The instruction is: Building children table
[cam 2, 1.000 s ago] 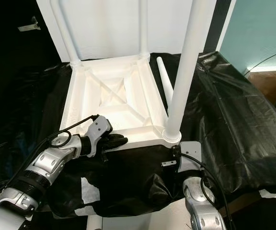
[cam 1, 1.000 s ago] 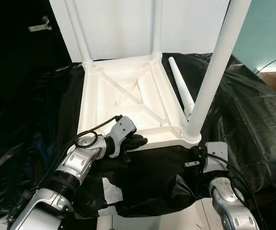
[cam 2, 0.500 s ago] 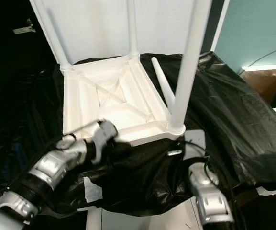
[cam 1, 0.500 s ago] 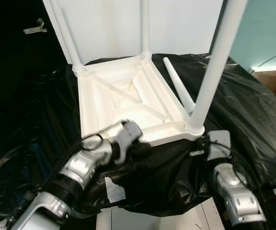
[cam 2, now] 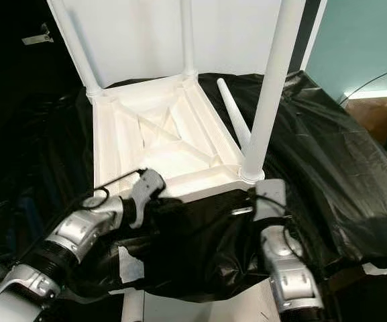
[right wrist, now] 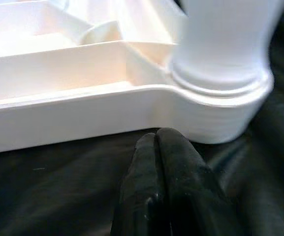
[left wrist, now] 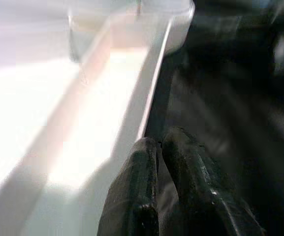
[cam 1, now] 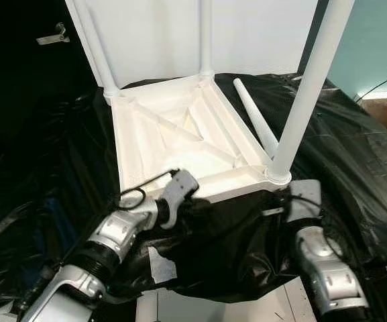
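Left pincer (left wrist: 156, 147): fingers closed together, empty, tips just beside the near rim of the white plastic children's table (cam 1: 173, 134). Right pincer (right wrist: 160, 142): closed, empty, just below the near right corner socket. You see the table upside down on black plastic sheeting (cam 1: 354, 154), three legs fitted, one loose white tapered leg (cam 1: 255, 114) alongside. Since half a second ago the view has steadied; both arms have barely moved.

Upright table legs (cam 1: 310, 87) cut off at top edge, left wrist view blurred, table rim (left wrist: 146, 103) smeared
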Motion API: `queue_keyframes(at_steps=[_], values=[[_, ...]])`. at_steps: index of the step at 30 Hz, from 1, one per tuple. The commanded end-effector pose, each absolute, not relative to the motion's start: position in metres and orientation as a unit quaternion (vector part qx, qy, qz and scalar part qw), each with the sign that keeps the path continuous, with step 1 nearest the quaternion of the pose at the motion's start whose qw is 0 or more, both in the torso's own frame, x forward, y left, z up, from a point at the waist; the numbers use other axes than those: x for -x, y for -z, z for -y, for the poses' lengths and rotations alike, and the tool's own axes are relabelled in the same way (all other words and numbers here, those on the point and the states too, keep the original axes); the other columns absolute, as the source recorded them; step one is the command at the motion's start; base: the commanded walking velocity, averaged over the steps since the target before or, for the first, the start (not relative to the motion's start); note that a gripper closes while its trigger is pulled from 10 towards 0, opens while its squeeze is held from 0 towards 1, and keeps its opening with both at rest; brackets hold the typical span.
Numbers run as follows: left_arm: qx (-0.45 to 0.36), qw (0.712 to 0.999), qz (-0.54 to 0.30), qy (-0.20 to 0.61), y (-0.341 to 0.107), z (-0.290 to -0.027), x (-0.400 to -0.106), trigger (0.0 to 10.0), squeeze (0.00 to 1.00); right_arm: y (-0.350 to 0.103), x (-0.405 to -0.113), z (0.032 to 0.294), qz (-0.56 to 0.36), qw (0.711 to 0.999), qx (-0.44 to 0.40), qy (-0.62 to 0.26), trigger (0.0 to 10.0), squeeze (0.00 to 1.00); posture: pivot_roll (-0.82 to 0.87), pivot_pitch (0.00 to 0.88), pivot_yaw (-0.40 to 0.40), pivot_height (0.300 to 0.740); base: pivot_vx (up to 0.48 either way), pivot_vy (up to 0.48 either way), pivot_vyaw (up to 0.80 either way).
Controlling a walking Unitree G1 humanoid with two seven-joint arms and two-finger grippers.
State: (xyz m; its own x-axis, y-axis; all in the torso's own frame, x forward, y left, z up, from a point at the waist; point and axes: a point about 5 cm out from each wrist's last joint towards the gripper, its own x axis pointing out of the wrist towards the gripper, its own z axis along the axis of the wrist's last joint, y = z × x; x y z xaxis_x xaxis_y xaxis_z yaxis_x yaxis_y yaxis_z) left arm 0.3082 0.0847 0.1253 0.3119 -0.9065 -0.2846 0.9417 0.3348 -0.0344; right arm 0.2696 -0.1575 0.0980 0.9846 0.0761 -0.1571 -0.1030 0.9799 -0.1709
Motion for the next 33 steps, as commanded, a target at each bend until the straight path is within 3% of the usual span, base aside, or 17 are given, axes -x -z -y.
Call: queue_keyframes(at_steps=[1, 7, 12, 17, 23, 26, 27, 28, 30, 33], values=[[-0.039, 0.744, -0.107, 0.659, -0.142, -0.087, -0.300, 10.0, 0.00, -0.094, -0.268, 0.159, -0.084, 0.991, 0.088, -0.047, 10.0, 0.00, -0.12, 0.008, 0.036, 0.740, 0.000, 0.000, 0.00], [-0.011, 0.727, -0.071, 0.683, -0.162, -0.091, -0.297, 10.0, 0.00, -0.091, -0.266, 0.157, -0.090, 0.991, 0.087, -0.052, 10.0, 0.00, -0.12, 0.008, 0.034, 0.740, 0.000, 0.000, 0.00], [-0.163, 0.761, -0.162, 0.607, -0.123, -0.105, -0.316, 10.0, 0.00, -0.089, -0.266, 0.153, -0.094, 0.990, 0.086, -0.061, 10.0, 0.00, -0.12, 0.008, 0.032, 0.740, 0.000, 0.000, 0.00], [-0.182, 0.732, -0.196, 0.626, -0.114, -0.107, -0.308, 10.0, 0.00, -0.092, -0.270, 0.155, -0.090, 0.990, 0.089, -0.061, 10.0, 0.00, -0.12, 0.003, 0.032, 0.740, 0.000, 0.000, 0.00], [-0.201, 0.731, -0.224, 0.612, -0.106, -0.108, -0.308, 10.0, 0.00, -0.096, -0.275, 0.158, -0.085, 0.990, 0.093, -0.060, 10.0, 0.00, -0.11, 0.000, 0.031, 0.740, 0.000, 0.000, 0.00], [-0.213, 0.718, -0.246, 0.615, -0.099, -0.108, -0.305, 10.0, 0.00, -0.099, -0.280, 0.160, -0.081, 0.991, 0.092, -0.060, 10.0, 0.00, -0.11, 0.000, 0.033, 0.740, 0.000, 0.000, 0.00], [-0.208, 0.688, -0.252, 0.648, -0.098, -0.106, -0.296, 10.0, 0.00, -0.102, -0.286, 0.162, -0.078, 0.990, 0.097, -0.061, 10.0, 0.00, -0.11, 0.000, 0.035, 0.740, 0.000, 0.000, 0.00], [-0.208, 0.688, -0.252, 0.648, -0.098, -0.106, -0.296, 10.0, 0.00, -0.102, -0.286, 0.162, -0.078, 0.990, 0.097, -0.061, 10.0, 0.00, -0.11, 0.000, 0.035, 0.740, 0.000, 0.000, 0.00], [-0.190, 0.652, -0.255, 0.688, -0.097, -0.102, -0.285, 10.0, 0.00, -0.105, -0.295, 0.165, -0.074, 0.990, 0.105, -0.062, 10.0, 0.00, -0.10, 0.000, 0.036, 0.740, 0.000, 0.000, 0.00], [-0.180, 0.631, -0.255, 0.711, -0.096, -0.097, -0.277, 10.0, 0.00, -0.107, -0.307, 0.169, -0.074, 0.989, 0.116, -0.061, 10.0, 0.00, -0.10, 0.000, 0.036, 0.740, 0.000, 0.000, 0.00]])
